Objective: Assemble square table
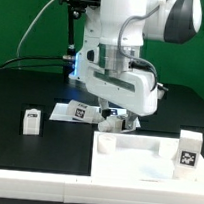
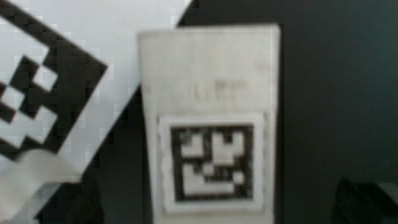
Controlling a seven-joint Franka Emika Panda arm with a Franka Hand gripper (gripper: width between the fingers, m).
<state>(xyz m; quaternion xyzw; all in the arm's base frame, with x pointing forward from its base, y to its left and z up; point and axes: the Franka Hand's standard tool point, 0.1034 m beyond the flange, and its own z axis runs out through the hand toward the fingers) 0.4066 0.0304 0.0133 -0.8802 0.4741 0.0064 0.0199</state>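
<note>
The black work surface (image 1: 30, 94) spreads beneath everything. The long white rail (image 1: 134, 168) runs along its near edge, well in front of the gripper (image 1: 117, 115). The marker board (image 1: 74, 111) lies flat just beside the hand, on the exterior view's left of it.

Directly under the hand is a white leg (image 2: 210, 100). It appears to lie flat, with its tag (image 2: 214, 160) facing the wrist camera. A second leg (image 1: 31, 121) stands well away from the hand toward the exterior view's left, and a third leg (image 1: 186, 150) stands well away toward its right.

The fingers (image 2: 50, 205) show as dark blurs on either side of the white leg, apart and clear of it. We read the hand as spread and holding nothing.

We judge the leg to be light, stiff, rather slick plastic. We would pinch it squarely across its two flat sides near mid-length, so it cannot twist or slip.
</note>
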